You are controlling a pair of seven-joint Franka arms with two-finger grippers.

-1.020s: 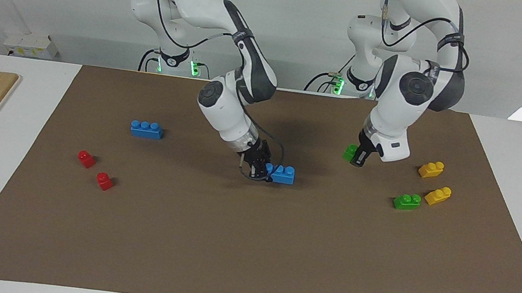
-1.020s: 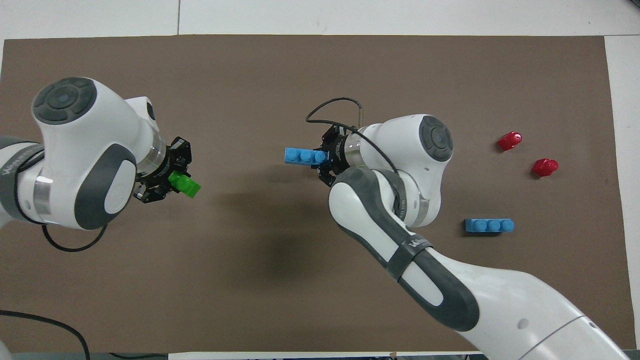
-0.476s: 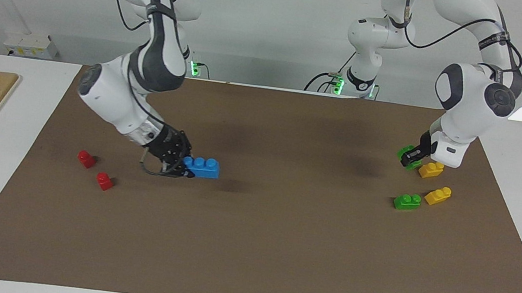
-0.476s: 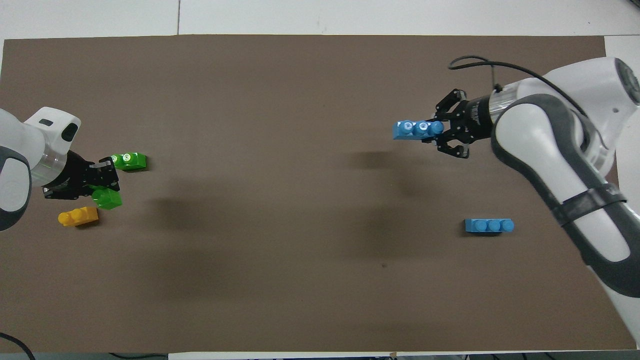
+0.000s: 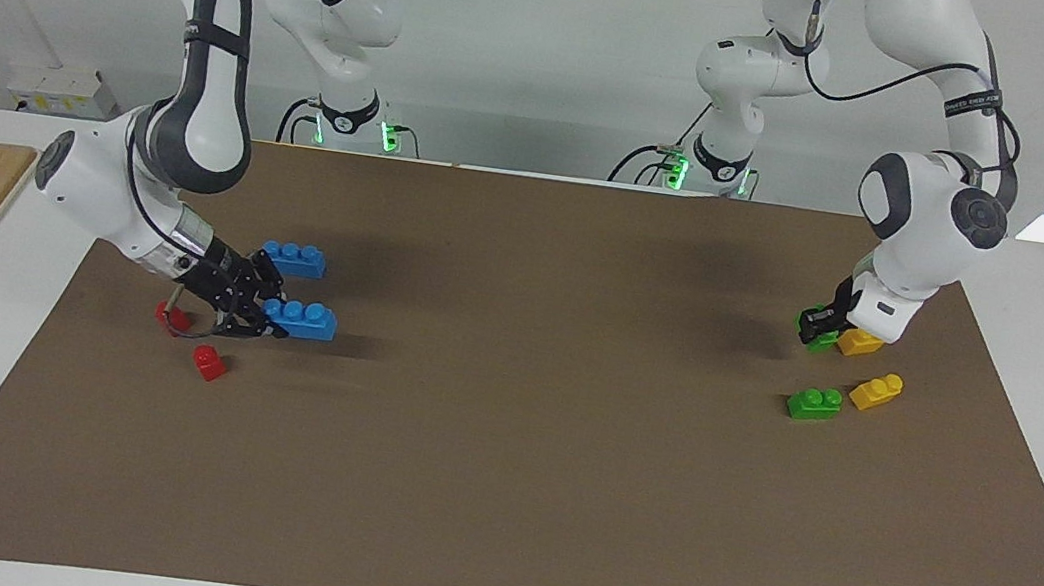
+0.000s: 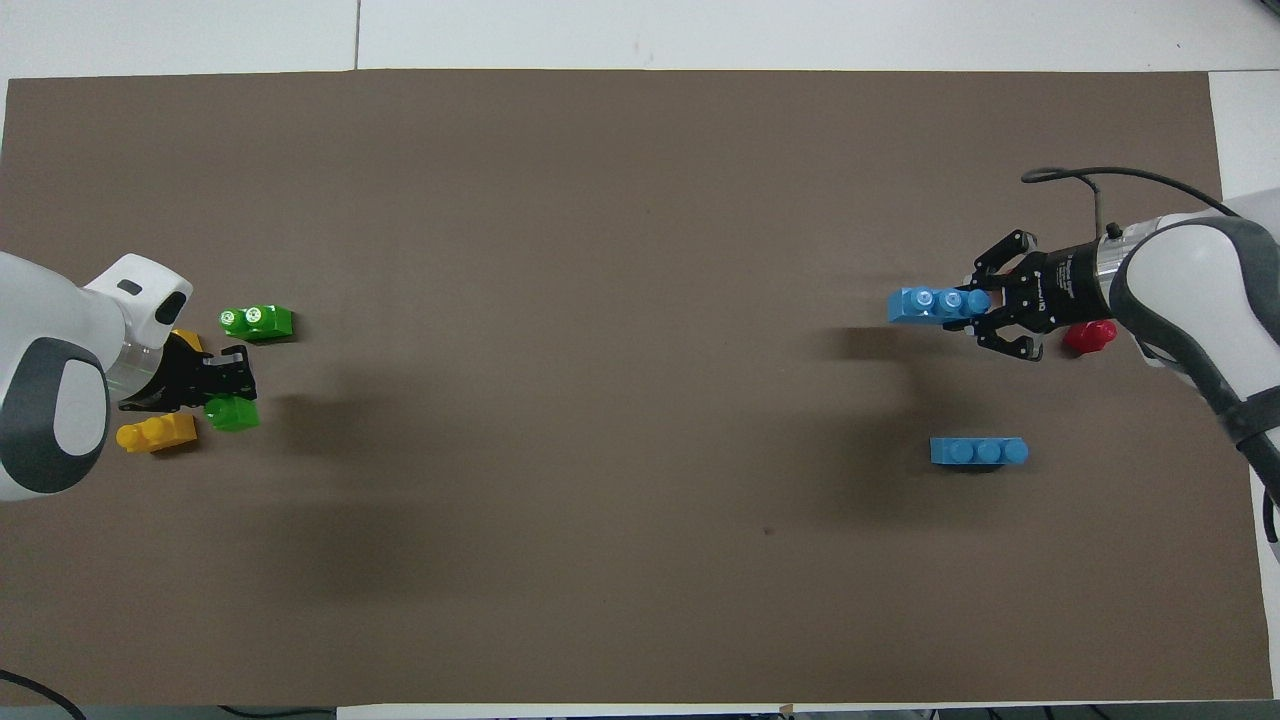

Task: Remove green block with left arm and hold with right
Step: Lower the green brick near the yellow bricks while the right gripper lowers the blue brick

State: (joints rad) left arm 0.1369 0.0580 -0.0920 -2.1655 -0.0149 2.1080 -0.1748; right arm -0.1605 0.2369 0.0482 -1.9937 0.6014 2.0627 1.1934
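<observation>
Facing view, green block: green block point(image 5: 820, 341) sits in my left tool point(image 5: 817, 326), low over the desk's mat point(image 5: 496, 491) at the left arm's end, just beside a yellow brick point(image 5: 858, 342).
Facing view, left tool: clenched on the green block, fingertips closed around it; whether the block already touches the mat I cannot tell.
Facing view, right tool: my right tool point(image 5: 268, 318) is clenched on one end of a blue brick point(image 5: 301, 318), low over the mat at the right arm's end, with the other blue brick point(image 5: 294, 258) and two red bricks point(image 5: 208, 361) close by.
Facing view, neighbours: a second green brick point(image 5: 814, 403) and a second yellow brick point(image 5: 876, 391) lie farther from the robots than the held block.
Overhead view, key relation: green block point(image 6: 232, 412) juts from the left tool point(image 6: 222, 388) toward the bottom edge of the picture; the yellow brick point(image 6: 156, 433) lies just beside it.
Overhead view, axis: the blue brick point(image 6: 936, 303) lies along the length of the desk, pointing from the right tool point(image 6: 990, 310) toward the left arm's end.
Overhead view, separation: the two tools are well apart, each at its own end.
Judgement: the pull-apart looks done; each tool only needs to set its brick down.
</observation>
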